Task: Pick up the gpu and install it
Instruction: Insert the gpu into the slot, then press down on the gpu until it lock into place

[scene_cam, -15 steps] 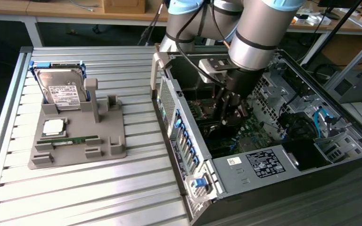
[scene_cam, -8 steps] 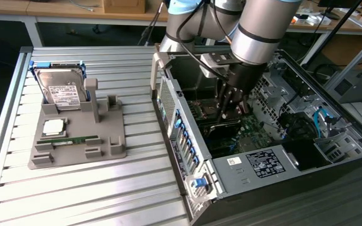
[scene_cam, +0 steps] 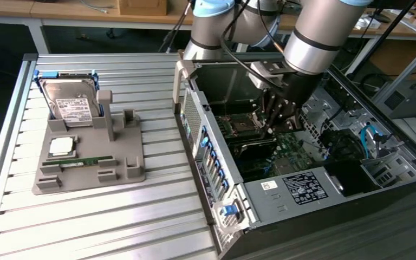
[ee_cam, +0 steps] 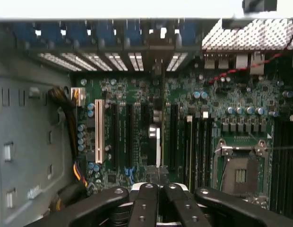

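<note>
The arm comes in from the top of the exterior view and plunges steeply down into the open computer case, wrist tilted, with the gripper low over the green motherboard near the middle of the box. Jaws are clenched: in the wrist view the gripper has its 2 black fingers pressed together side by side.

Right in line with those fingertips is the gpu, seen edge-on as a thin dark strip standing upright among the long expansion slots, just beside 1 white slot. Whether the fingertips actually touch its edge, I cannot tell. The empty processor socket sits off to one side of it.

Out on the slatted table, at the exterior view's left, a grey tray lies well apart from the case. It carries 1 hard drive propped at a tilt at the far end, 1 square silver chip nearer the middle, and 1 narrow green memory stick lying flat just beside that chip.
</note>
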`<state>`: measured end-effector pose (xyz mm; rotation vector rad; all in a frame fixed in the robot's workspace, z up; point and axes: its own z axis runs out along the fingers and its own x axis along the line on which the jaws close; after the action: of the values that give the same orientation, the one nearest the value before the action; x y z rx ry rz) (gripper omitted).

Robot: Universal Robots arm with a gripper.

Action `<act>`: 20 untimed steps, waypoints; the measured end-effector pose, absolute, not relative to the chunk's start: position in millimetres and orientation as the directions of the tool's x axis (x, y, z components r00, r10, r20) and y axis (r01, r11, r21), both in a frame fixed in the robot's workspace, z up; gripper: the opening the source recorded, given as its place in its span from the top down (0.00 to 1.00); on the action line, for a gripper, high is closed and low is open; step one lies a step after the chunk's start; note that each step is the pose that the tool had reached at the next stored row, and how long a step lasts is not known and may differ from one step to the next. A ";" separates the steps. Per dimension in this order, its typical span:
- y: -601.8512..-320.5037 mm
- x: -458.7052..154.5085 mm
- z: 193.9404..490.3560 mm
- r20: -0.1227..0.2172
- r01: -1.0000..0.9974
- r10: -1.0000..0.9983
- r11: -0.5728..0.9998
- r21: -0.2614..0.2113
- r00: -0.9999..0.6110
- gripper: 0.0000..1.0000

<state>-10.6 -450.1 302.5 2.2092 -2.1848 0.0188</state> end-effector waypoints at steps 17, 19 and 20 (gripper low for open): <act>-450.5 27.0 300.7 0.033 -0.999 -0.999 -0.011 0.034 0.012 0.89; -450.5 23.0 300.2 0.032 -0.999 -0.999 -0.011 0.034 0.012 0.89; -450.2 19.0 300.0 0.032 -0.999 -0.999 -0.011 0.034 0.012 0.89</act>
<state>19.0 -450.2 300.0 2.2011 -2.1755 -0.0010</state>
